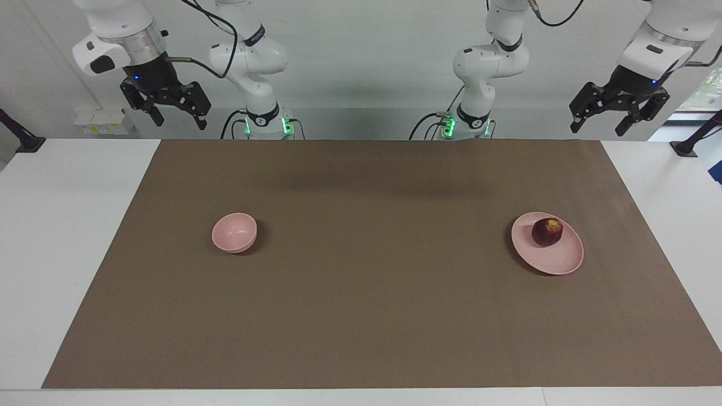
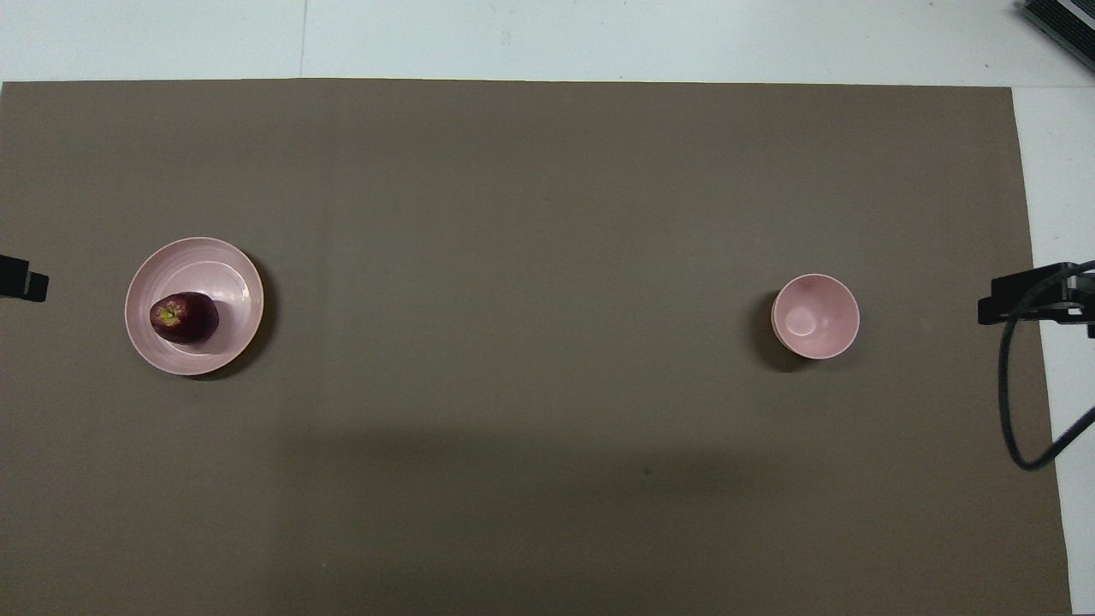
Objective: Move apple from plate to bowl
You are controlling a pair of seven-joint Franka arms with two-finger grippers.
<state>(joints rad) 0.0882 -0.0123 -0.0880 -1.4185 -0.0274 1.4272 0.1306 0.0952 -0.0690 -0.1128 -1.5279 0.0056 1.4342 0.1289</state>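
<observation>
The dark red apple (image 1: 547, 232) lies on the pale pink plate (image 1: 558, 260) toward the left arm's end of the table; both also show in the overhead view, the apple (image 2: 184, 316) on the plate (image 2: 233, 282). The small pink bowl (image 1: 234, 232) stands empty toward the right arm's end, and it shows in the overhead view too (image 2: 815, 316). My left gripper (image 1: 599, 125) hangs open and empty, raised at the robots' edge of the table. My right gripper (image 1: 178, 120) hangs open and empty, raised at the other end. Both arms wait.
A brown mat (image 1: 361, 293) covers most of the white table (image 1: 62, 225). A black cable (image 2: 1022, 411) loops by the right gripper's tip at the mat's edge. Black clamps (image 1: 25, 141) sit at the table's corners.
</observation>
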